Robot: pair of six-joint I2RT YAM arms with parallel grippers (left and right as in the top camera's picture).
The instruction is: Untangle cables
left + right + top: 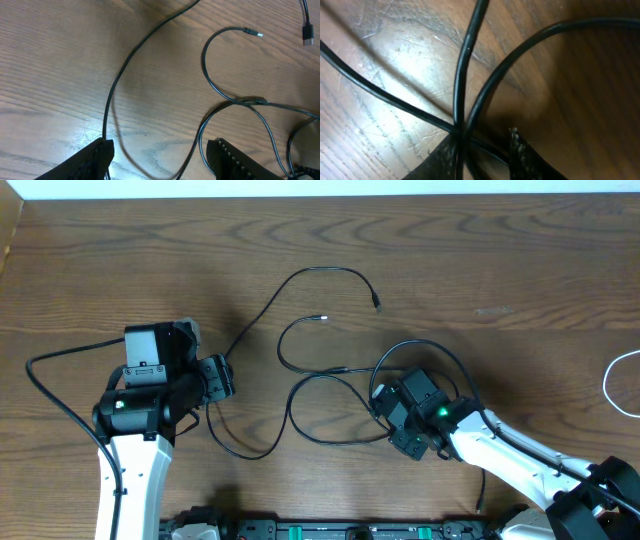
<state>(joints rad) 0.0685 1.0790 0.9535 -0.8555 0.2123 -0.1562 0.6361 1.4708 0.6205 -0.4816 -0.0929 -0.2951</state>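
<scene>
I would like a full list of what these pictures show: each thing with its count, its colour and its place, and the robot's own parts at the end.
table: one, brown wood, under everything.
black cables: several, exact count unclear; thin, looped and crossing in the middle of the table, between the two grippers; two plug tips lie free on the far side.
white cable: one, thin, at the right edge of the overhead view, apart from the black ones.
arm cords: two, thicker, black, one curving out from each arm.
left gripper: one, black, open, a black cable at one finger.
right gripper: one, black, black cables meeting between its fingers; grip unclear.
</scene>
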